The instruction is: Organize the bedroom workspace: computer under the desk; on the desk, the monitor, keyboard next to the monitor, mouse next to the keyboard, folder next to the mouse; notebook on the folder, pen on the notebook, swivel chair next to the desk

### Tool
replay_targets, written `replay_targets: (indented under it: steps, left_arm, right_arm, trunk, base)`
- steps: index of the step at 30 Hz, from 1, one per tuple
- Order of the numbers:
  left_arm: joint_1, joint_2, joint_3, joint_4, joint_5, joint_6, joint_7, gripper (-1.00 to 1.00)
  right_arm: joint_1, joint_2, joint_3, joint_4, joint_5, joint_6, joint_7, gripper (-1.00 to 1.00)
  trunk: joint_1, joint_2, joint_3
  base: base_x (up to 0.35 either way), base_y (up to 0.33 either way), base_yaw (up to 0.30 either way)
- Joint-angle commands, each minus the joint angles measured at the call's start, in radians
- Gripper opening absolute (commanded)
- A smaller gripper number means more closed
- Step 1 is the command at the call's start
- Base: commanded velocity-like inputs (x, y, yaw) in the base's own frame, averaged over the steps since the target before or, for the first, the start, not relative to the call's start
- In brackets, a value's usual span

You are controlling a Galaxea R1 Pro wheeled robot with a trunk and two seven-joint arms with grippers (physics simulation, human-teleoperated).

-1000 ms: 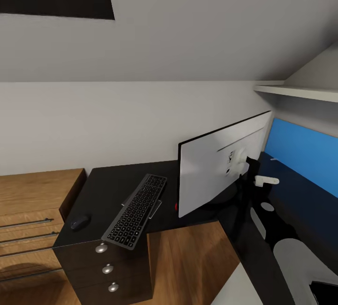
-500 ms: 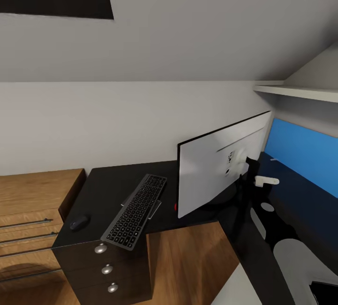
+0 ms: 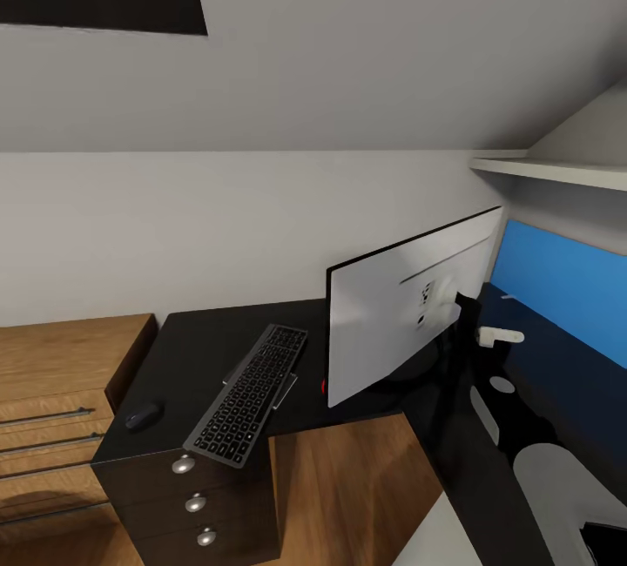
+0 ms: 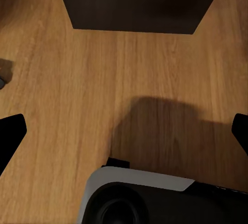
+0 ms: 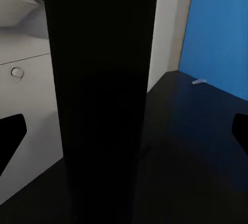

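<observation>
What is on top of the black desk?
On the desk sit the keyboard, overhanging the front edge, the mouse near the end, and the monitor, white back facing us. Whatever is behind the monitor is covered.

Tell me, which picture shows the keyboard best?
The head view. There the whole keyboard lies on the black desk, between the mouse and the monitor, its near end poking over the desk's edge. The left wrist view looks down at the wooden floor; the right wrist view looks at dark desk surface and something blue.
</observation>
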Motion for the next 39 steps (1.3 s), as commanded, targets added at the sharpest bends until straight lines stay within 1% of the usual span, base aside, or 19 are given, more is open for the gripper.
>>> replay_targets:
  steps: [1, 19, 25, 36, 37, 39]
  left_arm:
    - [0.0, 0.001, -0.008, -0.001, 0.008, -0.002, 0.004, 1.0]
    - [0.0, 0.001, -0.008, -0.001, 0.008, -0.002, 0.007, 1.0]
    - [0.0, 0.001, -0.007, -0.001, 0.008, -0.002, 0.005, 1.0]
    - [0.0, 0.0, -0.007, -0.001, 0.008, -0.002, 0.007, 1.0]
    - [0.0, 0.0, -0.007, -0.001, 0.008, -0.002, 0.007, 1.0]
    - [0.0, 0.0, -0.007, -0.001, 0.008, -0.002, 0.007, 1.0]
  right_arm:
    - [-0.001, 0.0, 0.0, 0.001, -0.001, -0.003, -0.002, 1.0]
    - [0.0, 0.0, 0.0, 0.001, -0.001, -0.003, -0.001, 1.0]
    - [0.0, 0.0, 0.0, 0.001, -0.001, -0.003, 0.0, 1.0]
    - [0.0, 0.0, 0.0, 0.001, -0.001, -0.003, 0.0, 1.0]
    - [0.0, 0.0, 0.0, 0.001, -0.001, -0.003, 0.0, -1.0]
    - [0.0, 0.0, 0.0, 0.001, -0.001, -0.003, 0.0, -1.0]
  trunk:
    - [0.0, -0.001, -0.001]
    - [0.0, -0.001, -0.001]
    - [0.0, -0.001, -0.001]
    - [0.0, -0.001, -0.001]
    - [0.0, -0.001, -0.001]
    - [0.0, -0.001, -0.001]
  base:
    - [0.019, 0.0, 0.0]
    - [0.025, 0.0, 0.0]
    - [0.106, 0.0, 0.0]
    - [0.009, 0.0, 0.0]
    - [0.0, 0.0, 0.0]
    - [0.0, 0.0, 0.0]
